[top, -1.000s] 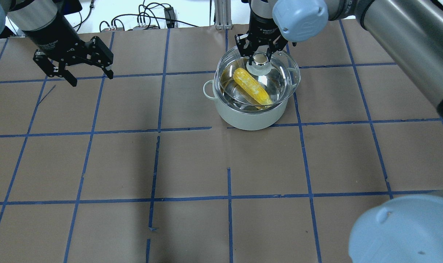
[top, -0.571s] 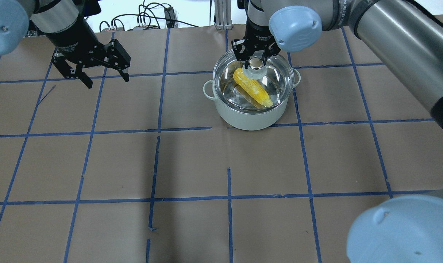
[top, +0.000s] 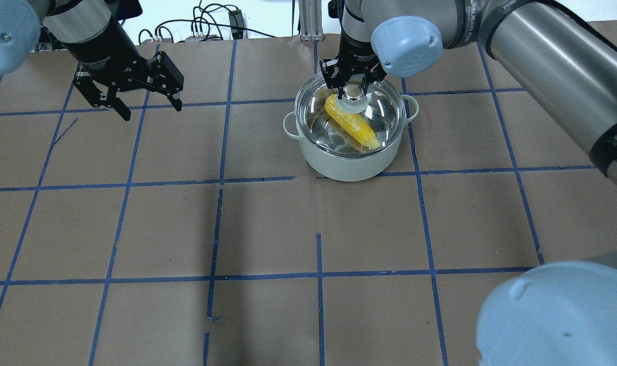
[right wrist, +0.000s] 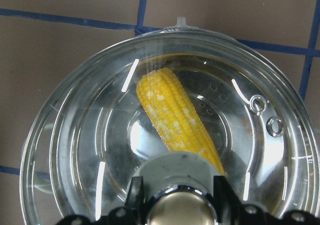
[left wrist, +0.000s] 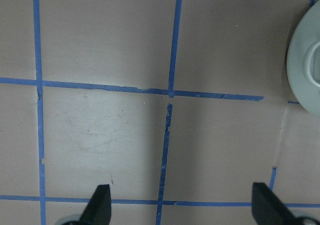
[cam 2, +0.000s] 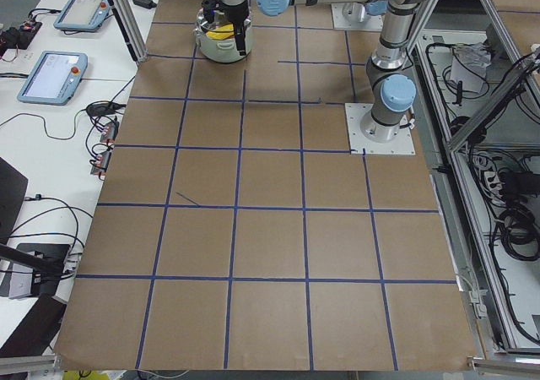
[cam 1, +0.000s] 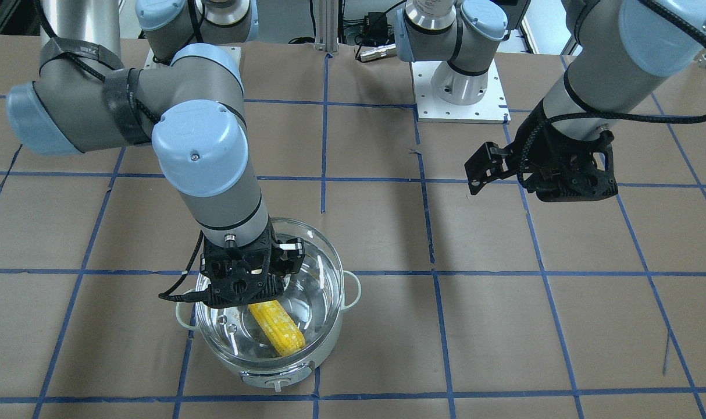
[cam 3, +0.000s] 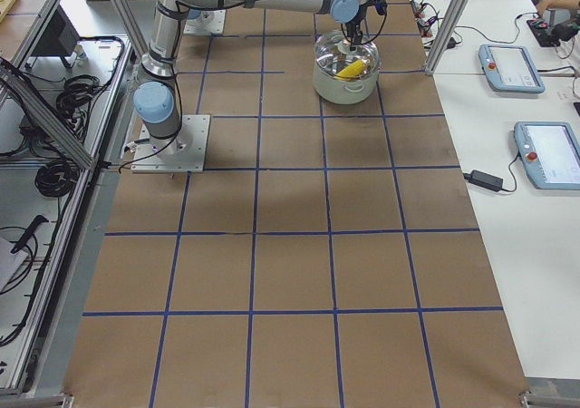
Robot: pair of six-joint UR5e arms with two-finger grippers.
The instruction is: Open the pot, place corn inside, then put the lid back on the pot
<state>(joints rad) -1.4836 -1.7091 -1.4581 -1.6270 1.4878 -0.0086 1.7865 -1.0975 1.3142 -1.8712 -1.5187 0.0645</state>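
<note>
Mint-white enamel on the outside and shiny steel within, the pot [top: 346,163] stands on the far half of the table [top: 268,229], towards the robot's right. A yellow corn cob [top: 362,131] lies slantwise on the pot's floor, one end up against the wall. It shows plainly through the clear glass lid [top: 384,109] that covers the pot's mouth, edge lined up with rim. I cannot tell whether the glass bears fully on the rim. Two loop handles stick out at the pot's sides, and the small front knob [cam 1: 277,384] points away from the robot.

The right gripper [top: 353,89] comes straight down over the lid. Its fingers [right wrist: 134,191] are closed narrowly on the lid's steel-ringed knob [top: 354,93], one on each side and touching it. The left gripper [top: 152,110] hangs above bare table, well apart from the pot, its jaws spread wide with nothing between them. Its wrist view catches only the pot's edge at the right.

Brown paper covers the table, marked into squares by blue tape [top: 222,179]. Both arms rise from white base plates [cam 1: 463,99]. Black cables [top: 212,23] run along the far edge, and teach pendants [cam 3: 548,154] lie on the white side bench.
</note>
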